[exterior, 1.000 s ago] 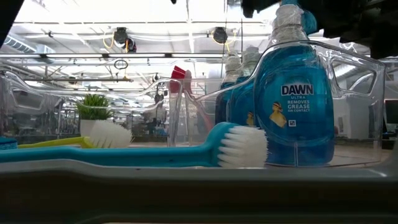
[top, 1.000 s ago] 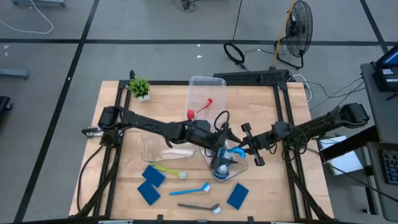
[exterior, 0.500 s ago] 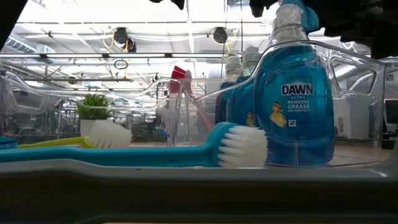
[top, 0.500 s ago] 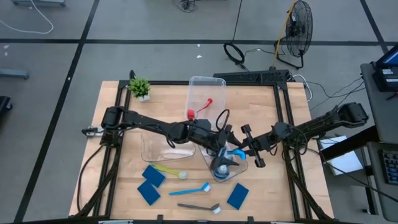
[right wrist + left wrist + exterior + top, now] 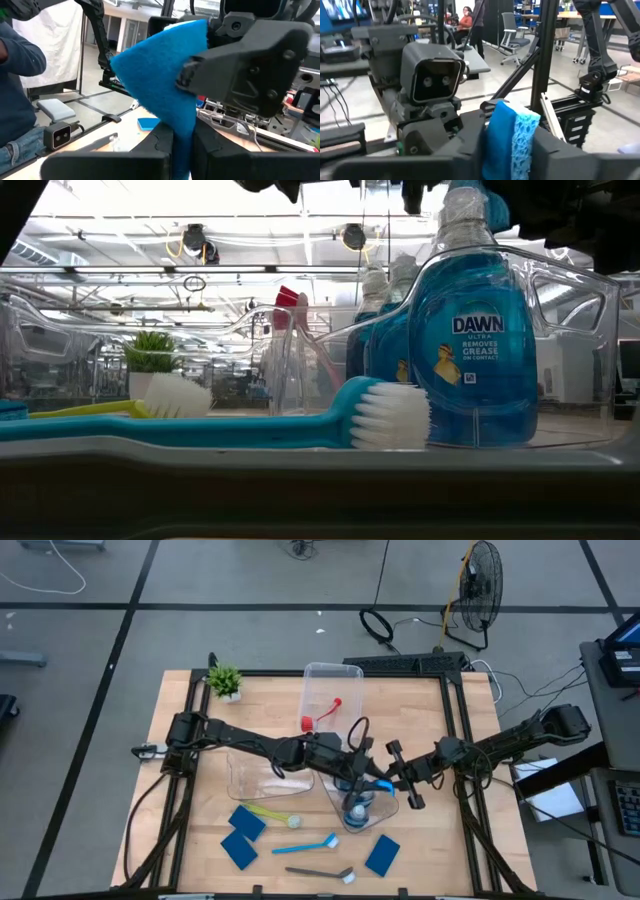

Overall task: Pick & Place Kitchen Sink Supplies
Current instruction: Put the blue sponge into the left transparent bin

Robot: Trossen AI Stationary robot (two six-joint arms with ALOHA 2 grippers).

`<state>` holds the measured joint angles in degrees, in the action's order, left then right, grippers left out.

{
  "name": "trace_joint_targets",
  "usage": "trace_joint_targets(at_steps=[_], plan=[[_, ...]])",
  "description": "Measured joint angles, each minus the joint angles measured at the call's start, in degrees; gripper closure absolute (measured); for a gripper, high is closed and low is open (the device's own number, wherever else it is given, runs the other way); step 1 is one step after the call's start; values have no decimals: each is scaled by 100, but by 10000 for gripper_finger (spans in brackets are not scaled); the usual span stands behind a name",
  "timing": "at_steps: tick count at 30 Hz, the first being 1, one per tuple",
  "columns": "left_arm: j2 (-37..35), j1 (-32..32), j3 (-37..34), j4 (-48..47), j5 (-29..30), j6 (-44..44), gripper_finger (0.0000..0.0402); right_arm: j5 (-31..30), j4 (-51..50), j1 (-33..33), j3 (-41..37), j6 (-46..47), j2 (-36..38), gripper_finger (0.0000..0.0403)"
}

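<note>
From above, you see both arms meeting over the middle of the desk (image 5: 420, 840): the left gripper (image 5: 362, 778) and the right gripper (image 5: 392, 783) both pinch one blue sponge (image 5: 376, 784), held just above the clear bin (image 5: 334, 802) that holds the bottles (image 5: 356, 808). Three more sponges lie flat on the desk, two side by side near the left front (image 5: 241, 836) and one near the right front (image 5: 382, 854). The yellow-green brush (image 5: 272, 813), the light-blue brush (image 5: 306, 842) and the dark-grey brush (image 5: 320, 871) lie on the desk in front of the bins, while the red brush (image 5: 320, 716) sits in the far bin (image 5: 350, 675). A potted plant (image 5: 225, 681) stands at the far left corner. At desk level, you look through the near bin's wall at the blue bottles (image 5: 472, 350), white caps up, with the light-blue brush's white bristles (image 5: 390, 415) just beside the nearest one. In the left wrist view, your left gripper's fingers (image 5: 550, 150) are pressed onto the sponge (image 5: 507, 132) from both sides, facing the right arm's wrist. In the right wrist view, the right gripper's fingers (image 5: 162, 145) clamp the lower edge of the same sponge (image 5: 160, 75), the left gripper gripping its other side; a person's sleeve (image 5: 20, 55) shows beyond the desk.
</note>
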<state>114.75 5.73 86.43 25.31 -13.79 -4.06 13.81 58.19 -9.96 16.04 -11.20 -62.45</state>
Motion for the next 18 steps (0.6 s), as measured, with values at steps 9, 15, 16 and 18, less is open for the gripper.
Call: trace_joint_targets(at_steps=[9, 15, 16, 18], plan=[[-928, 120, -11, -1427, 708, -167, 379, -36, 70, 6, 4, 699, 8, 297], [-1877, 572, 2, -3333, 2655, -585, 391, 34, 75, -2, 4, 1159, 48, 204], [-2014, 656, -1, -3812, 3003, -445, 391, 34, 33, -3, 0, 1193, 47, 194], [-2304, 859, -2, -4945, 3778, 21, 385, 26, 30, -4, -1, 1204, 46, 177]])
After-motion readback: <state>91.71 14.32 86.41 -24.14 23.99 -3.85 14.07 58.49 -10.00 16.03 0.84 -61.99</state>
